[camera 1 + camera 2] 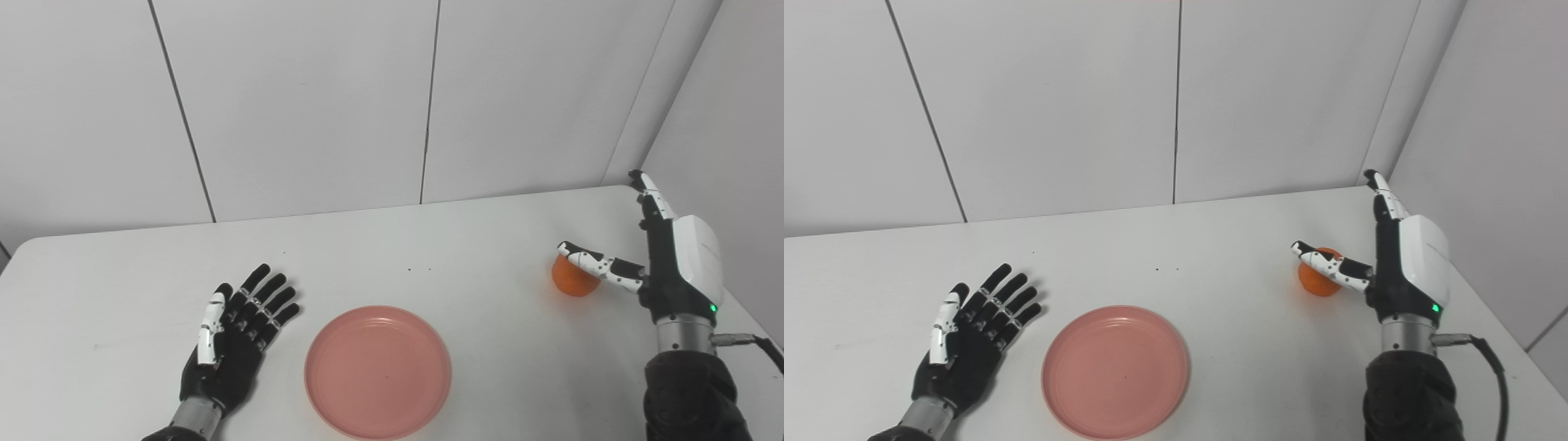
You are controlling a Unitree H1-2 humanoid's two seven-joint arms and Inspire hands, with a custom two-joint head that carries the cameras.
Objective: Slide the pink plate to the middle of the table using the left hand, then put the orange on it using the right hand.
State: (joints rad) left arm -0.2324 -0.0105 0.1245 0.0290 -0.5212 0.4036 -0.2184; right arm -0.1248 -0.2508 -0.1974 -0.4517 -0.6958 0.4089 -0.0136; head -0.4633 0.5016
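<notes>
The pink plate point(378, 372) lies flat near the table's front middle, empty. My left hand point(236, 334) rests open on the table just left of the plate, fingers spread, not touching it. The orange point(573, 279) sits on the table at the right. My right hand point(664, 257) is open and stands edge-up just right of the orange, its thumb reaching over the orange's top and its fingers pointing away toward the wall. It is not closed on the orange.
The white table point(429, 245) runs back to white wall panels; a side wall stands close on the right. A black cable point(768, 349) trails from my right wrist. The table's right edge lies near the right arm.
</notes>
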